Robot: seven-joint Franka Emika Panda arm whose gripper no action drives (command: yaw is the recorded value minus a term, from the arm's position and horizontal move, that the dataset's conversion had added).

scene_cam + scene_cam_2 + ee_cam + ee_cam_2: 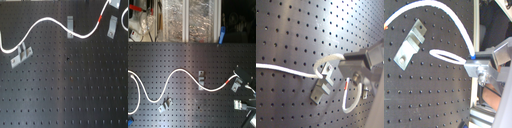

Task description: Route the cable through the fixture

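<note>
On the black table [65, 95], my fingers [476, 67] held the soft, bendy cable [45, 21] near its end, where I judged it light and floppy.

In the first exterior view the cable [47, 20] snakes across the pegboard [65, 90], passing above a bracket [21, 56] at the first exterior view's left and across a middle bracket [70, 26]; another bracket [113, 26] stands right of it.
</note>
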